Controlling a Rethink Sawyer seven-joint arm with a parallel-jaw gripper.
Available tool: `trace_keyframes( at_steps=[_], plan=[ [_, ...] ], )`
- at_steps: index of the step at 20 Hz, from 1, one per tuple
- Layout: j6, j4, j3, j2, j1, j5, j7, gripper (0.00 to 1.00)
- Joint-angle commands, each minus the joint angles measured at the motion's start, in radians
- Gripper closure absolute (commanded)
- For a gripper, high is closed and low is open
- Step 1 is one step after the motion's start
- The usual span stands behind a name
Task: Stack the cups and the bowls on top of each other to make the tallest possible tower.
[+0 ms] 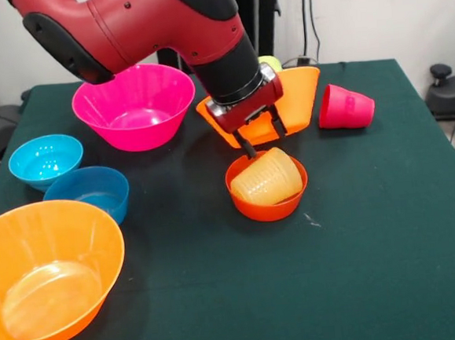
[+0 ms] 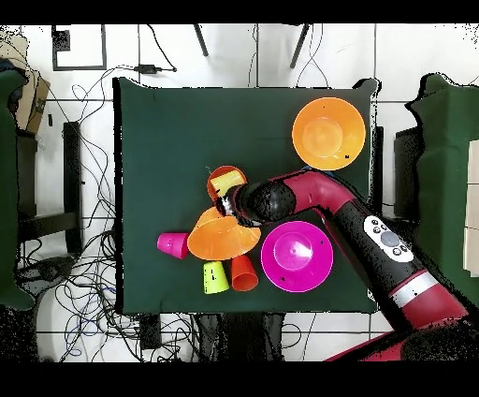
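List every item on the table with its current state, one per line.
pale yellow cup: on its side in the small red-orange bowl
red-pink cup: on its side
tilted orange bowl: tipped on edge
magenta bowl: upright, empty
near orange bowl: upright, empty
two blue bowls: upright
gripper: open above yellow cup

Large orange bowl (image 1: 46, 271): in the front view we see its left rim cut off by the picture's edge.
Tilted orange bowl (image 1: 296, 94): the arm (image 1: 161, 25) hides its left part.
Lime green cup (image 1: 271, 62): only a sliver shows behind the arm and the tilted orange bowl.
Orange cup (image 2: 243, 273): we find it in the overhead view only.
Two blue bowls (image 1: 45, 159): hidden under the arm from overhead.
Gripper (image 1: 261, 138): whether its tips touch the yellow cup (image 1: 274, 177) we cannot tell.
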Motion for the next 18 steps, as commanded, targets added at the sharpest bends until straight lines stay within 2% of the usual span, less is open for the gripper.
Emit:
trace_keyframes(
  at_steps=[1, 2, 3, 6, 7, 9, 13, 18],
  plan=[
    [-0.152, -0.011, -0.124, -0.242, 0.090, -0.210, 0.058, 0.00],
    [-0.169, -0.011, -0.144, -0.271, 0.104, -0.227, 0.104, 0.00],
    [-0.219, -0.007, -0.189, -0.318, 0.130, -0.267, 0.209, 0.00],
    [-0.246, -0.011, -0.300, -0.423, 0.208, -0.331, 0.380, 0.00],
    [-0.226, -0.017, -0.343, -0.448, 0.235, -0.331, 0.431, 0.00],
    [-0.190, -0.024, -0.362, -0.447, 0.237, -0.282, 0.402, 0.00],
    [-0.203, -0.014, -0.380, -0.410, 0.239, -0.209, 0.360, 0.00],
    [-0.215, 0.006, -0.381, -0.414, 0.239, -0.159, 0.355, 0.00]
  ],
)
